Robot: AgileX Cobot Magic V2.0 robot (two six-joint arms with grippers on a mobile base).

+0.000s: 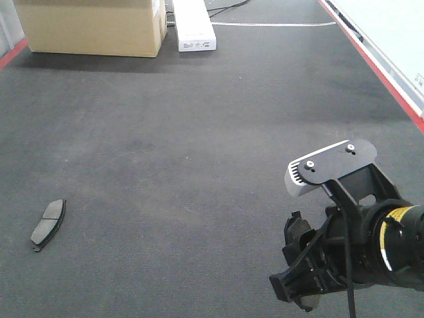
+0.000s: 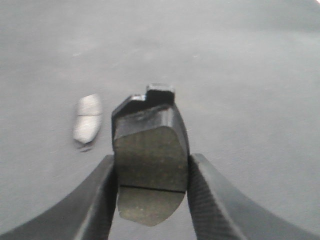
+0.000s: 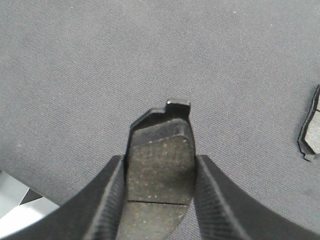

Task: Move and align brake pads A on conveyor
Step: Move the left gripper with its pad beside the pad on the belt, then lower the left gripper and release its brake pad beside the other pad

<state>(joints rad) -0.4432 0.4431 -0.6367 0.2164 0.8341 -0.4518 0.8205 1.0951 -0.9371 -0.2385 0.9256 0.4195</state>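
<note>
Covering almost the whole front view, the conveyor [image 1: 199, 132] is a dark grey textured belt with a red frame along its edges; a cardboard box [image 1: 93, 26] and a white device [image 1: 193, 26] stand at its far end. The left pincer [image 2: 151, 172] clamps one brake pad [image 2: 150, 150], its long axis pointing away from the camera, groove crosswise. Another pad [image 2: 88, 119] lies on the belt just beside it. The right pincer [image 3: 159, 175] grips a pad [image 3: 160, 165] the same way, and one more pad [image 3: 312, 122] lies at the right edge.
</note>
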